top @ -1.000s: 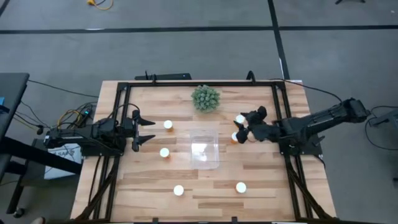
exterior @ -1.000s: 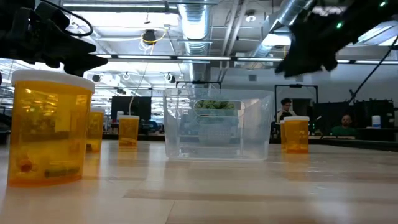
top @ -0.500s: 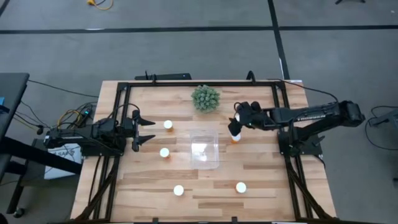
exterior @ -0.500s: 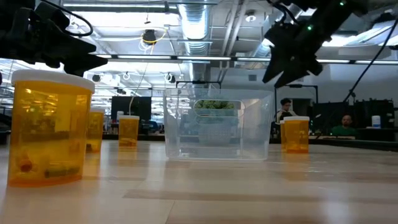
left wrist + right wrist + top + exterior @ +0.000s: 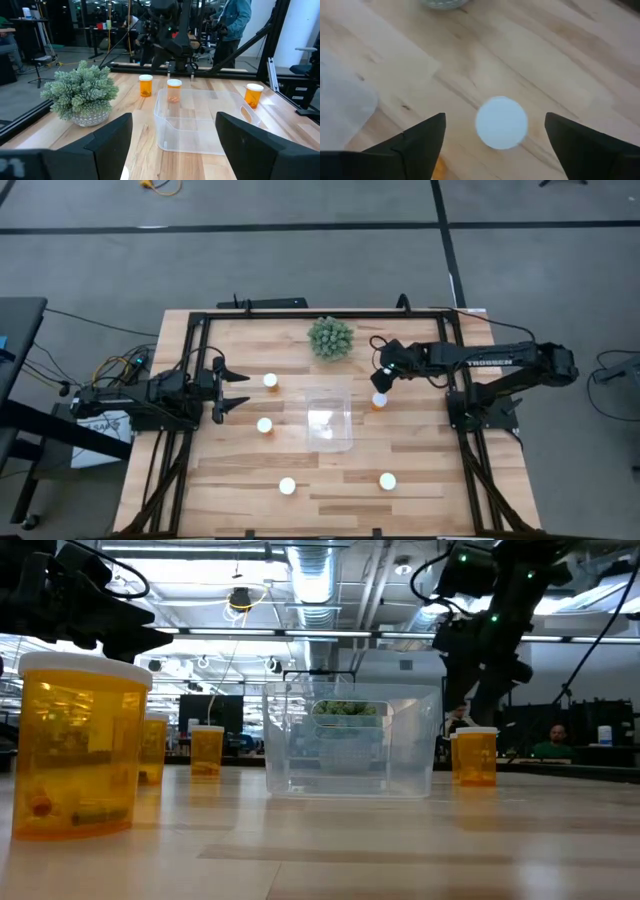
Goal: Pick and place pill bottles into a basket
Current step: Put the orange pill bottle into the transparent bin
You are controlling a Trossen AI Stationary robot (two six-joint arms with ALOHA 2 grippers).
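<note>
I have the right gripper (image 5: pixel 384 370) hovering above a bottle (image 5: pixel 501 122), fingers spread, nothing held. That bottle stands just right of the bin (image 5: pixel 328 418). Left gripper (image 5: pixel 232 387) waits at the table's left, spread, empty.

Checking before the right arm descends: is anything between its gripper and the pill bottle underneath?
Nothing visible. The right gripper is open straight above the bottle's white cap, with bare table around it.

Clear plastic rectangular basket (image 5: pixel 328 418) at table centre; white-capped orange pill bottles (image 5: pixel 264 425) on both sides; green spiky plant ball (image 5: pixel 330 338) behind.
</note>
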